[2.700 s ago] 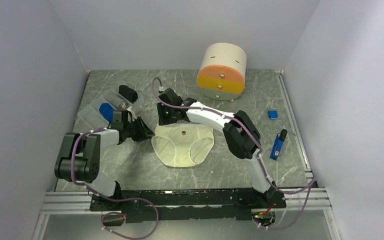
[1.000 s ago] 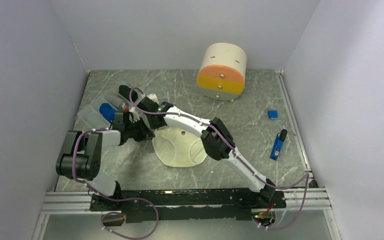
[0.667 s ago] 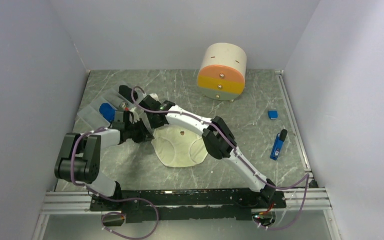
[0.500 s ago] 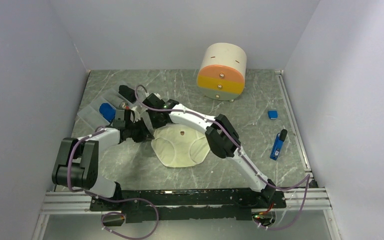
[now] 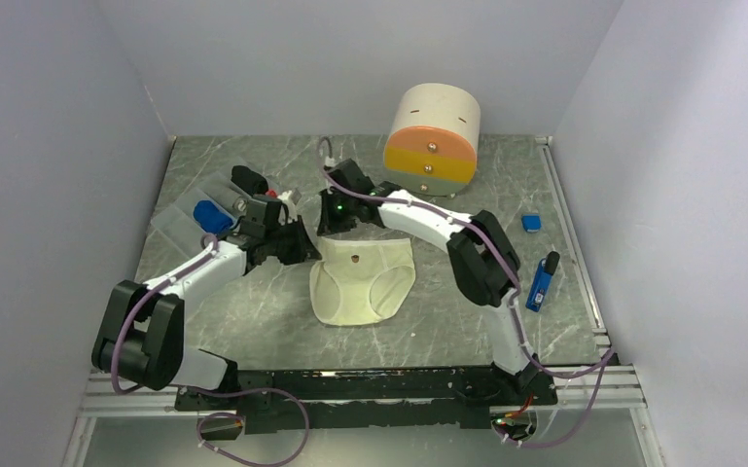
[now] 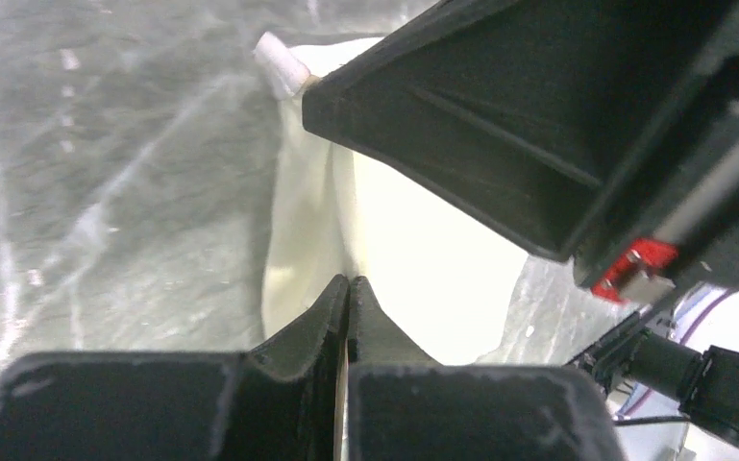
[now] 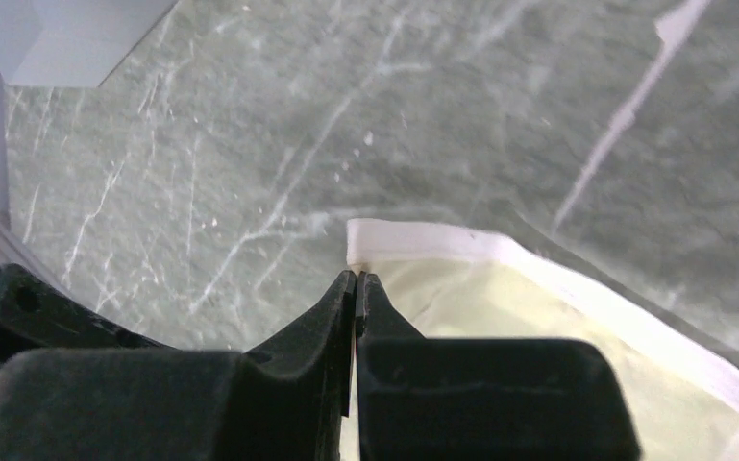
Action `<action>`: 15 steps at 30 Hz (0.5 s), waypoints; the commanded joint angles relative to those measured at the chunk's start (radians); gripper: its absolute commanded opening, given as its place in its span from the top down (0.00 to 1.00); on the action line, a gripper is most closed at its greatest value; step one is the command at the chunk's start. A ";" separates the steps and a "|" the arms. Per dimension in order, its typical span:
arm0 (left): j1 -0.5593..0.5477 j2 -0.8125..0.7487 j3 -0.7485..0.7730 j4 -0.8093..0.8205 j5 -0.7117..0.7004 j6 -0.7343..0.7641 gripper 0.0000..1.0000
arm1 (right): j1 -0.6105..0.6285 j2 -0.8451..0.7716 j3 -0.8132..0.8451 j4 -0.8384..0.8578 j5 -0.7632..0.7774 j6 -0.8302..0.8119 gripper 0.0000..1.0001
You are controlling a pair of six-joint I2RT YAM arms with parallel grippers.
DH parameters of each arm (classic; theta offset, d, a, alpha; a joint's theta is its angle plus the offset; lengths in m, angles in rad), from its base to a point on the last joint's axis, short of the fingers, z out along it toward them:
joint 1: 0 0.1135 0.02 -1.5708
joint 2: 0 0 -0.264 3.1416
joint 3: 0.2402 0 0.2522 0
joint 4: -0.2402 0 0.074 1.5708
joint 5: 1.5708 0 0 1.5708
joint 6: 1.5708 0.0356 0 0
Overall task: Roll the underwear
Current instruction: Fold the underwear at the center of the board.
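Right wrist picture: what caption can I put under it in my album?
Right gripper shut on the white-trimmed corner of the cream underwear, green marble table behind.

The right gripper (image 7: pixel 357 278) has its black fingers pressed together, tips meeting on the left edge of the cream-yellow underwear (image 7: pixel 509 322), just below the corner of its white waistband (image 7: pixel 423 236). The cloth lies on a grey-green marbled tabletop (image 7: pixel 250 125), and a pale wall (image 7: pixel 48 29) shows at upper left.

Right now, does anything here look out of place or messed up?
Nothing is spilled or broken. The cream underwear lies lopsided: its left edge is creased upward where the left gripper pinches it, and the right gripper pinches the waistband corner nearby.
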 commanded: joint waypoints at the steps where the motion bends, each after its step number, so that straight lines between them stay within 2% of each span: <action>1: -0.081 -0.017 0.061 -0.007 -0.029 -0.080 0.95 | -0.056 -0.139 -0.171 0.187 -0.117 0.054 0.95; 15: -0.339 0.151 0.200 0.079 -0.132 -0.287 0.95 | -0.240 -0.335 -0.512 0.276 -0.207 0.006 0.94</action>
